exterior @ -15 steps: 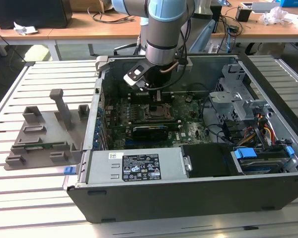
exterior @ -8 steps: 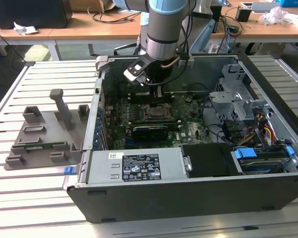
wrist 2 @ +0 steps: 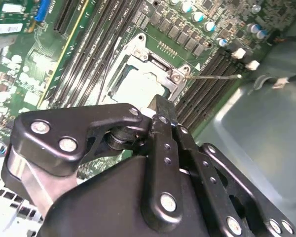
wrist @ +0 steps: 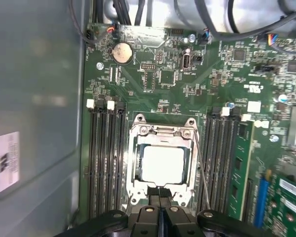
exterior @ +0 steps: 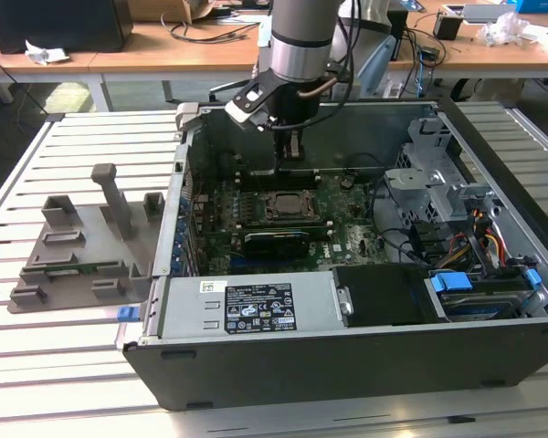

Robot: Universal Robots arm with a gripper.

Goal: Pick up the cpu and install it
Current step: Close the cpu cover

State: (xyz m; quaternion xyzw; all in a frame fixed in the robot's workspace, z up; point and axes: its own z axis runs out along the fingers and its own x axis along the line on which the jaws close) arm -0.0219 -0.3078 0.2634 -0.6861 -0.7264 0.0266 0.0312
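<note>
One tool [wrist: 159,193], fingers together, hangs above the seated cpu [wrist: 163,164].

Clear air between fingertips [wrist: 154,193] and cpu [wrist: 163,164] seated in socket frame [wrist: 137,148]. Low memory slots [wrist: 106,158] flanking both sides of fingertips, thin lever rod [wrist: 201,170] alongside one. Case wall [wrist: 34,74] beyond slots, well apart.

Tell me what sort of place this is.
Most likely a robotics lab or test workshop: an opened desktop computer case lies on a slatted metal table, a robot arm reaches into it, and wooden desks behind carry loose cables and parts.
</note>
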